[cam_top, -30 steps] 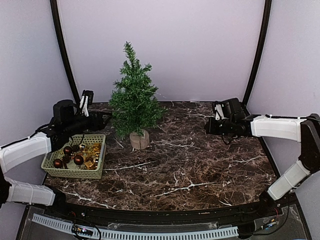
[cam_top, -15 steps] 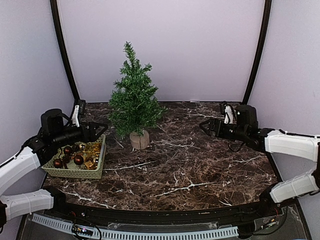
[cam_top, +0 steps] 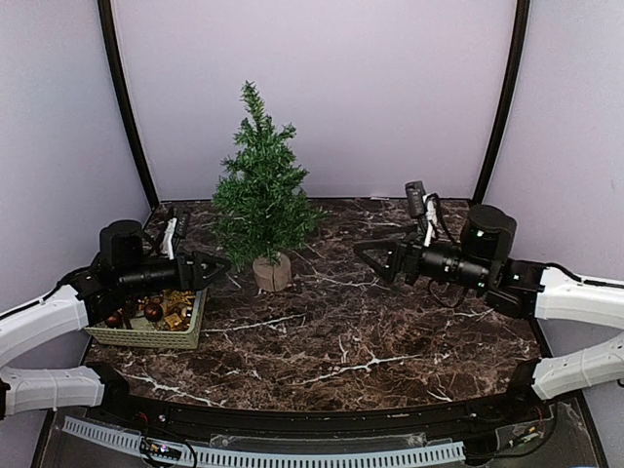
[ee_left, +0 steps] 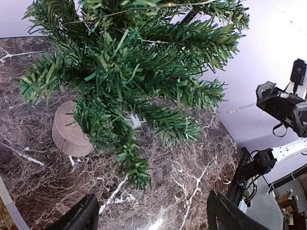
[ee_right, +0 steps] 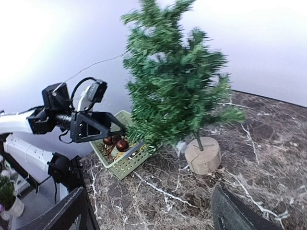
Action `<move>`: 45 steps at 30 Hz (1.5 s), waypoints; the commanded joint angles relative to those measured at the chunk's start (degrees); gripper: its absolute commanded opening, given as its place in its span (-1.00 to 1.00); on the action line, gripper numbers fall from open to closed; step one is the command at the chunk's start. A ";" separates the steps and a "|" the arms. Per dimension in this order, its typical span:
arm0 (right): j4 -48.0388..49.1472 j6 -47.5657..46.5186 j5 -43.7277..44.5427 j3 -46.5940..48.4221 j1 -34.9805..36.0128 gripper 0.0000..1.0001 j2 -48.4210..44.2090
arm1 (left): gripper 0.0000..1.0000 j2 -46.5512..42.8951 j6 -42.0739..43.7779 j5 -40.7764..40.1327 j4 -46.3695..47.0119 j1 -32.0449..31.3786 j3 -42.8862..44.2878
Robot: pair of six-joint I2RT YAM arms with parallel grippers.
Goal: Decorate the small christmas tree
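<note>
Both arms have swung inward toward the small christmas tree (cam_top: 258, 200), which stands between them on the marble table (cam_top: 390, 331). The left gripper (cam_top: 216, 265) and right gripper (cam_top: 372, 255) are spread wide and empty. A green basket (cam_top: 146, 337) of baubles (cam_top: 153, 311) sits beneath the left wrist, and low branches hang just ahead of its fingers.

Bristly tree (cam_top: 260, 195), wooden stump (cam_top: 272, 273) (matt); glossy marble table (cam_top: 390, 331).

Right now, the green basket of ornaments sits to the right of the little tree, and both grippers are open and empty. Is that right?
Not quite. The basket sits to the left of the small christmas tree, by the left gripper, as the top external view shows. The rest holds: the left gripper and the right gripper are open and empty.
</note>
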 commanded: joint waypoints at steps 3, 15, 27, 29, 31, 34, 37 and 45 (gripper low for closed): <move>6.05 -8.76 9.75 5.31 7.20 0.77 13.62 | 0.57 0.86 -5.01 -3.41 5.23 -0.96 -1.36; 2.87 -11.06 1.14 17.10 4.75 0.74 33.38 | 0.48 0.79 -6.41 -4.65 5.87 -1.53 -1.29; 5.50 -12.68 5.23 21.51 1.86 0.38 44.66 | 0.56 2.97 -7.44 -2.77 7.52 -2.17 -0.86; 6.03 -12.81 4.83 22.33 1.64 0.30 46.23 | 0.56 3.55 -7.61 -2.64 7.96 -2.37 -0.83; 6.53 -13.00 4.08 23.27 1.51 0.20 47.71 | 0.57 4.10 -7.78 -2.55 8.44 -2.59 -0.78; 7.26 -13.26 3.81 24.47 1.36 -0.12 49.49 | 0.57 5.17 -8.02 -2.46 9.36 -2.88 -0.84; 8.07 -12.65 3.91 24.61 1.10 -0.63 49.47 | 0.56 6.27 -8.48 -2.34 10.25 -3.48 -0.83; 5.40 -8.89 8.71 16.94 1.05 -1.00 39.56 | -0.09 8.65 -9.39 -5.67 12.75 -4.51 -0.64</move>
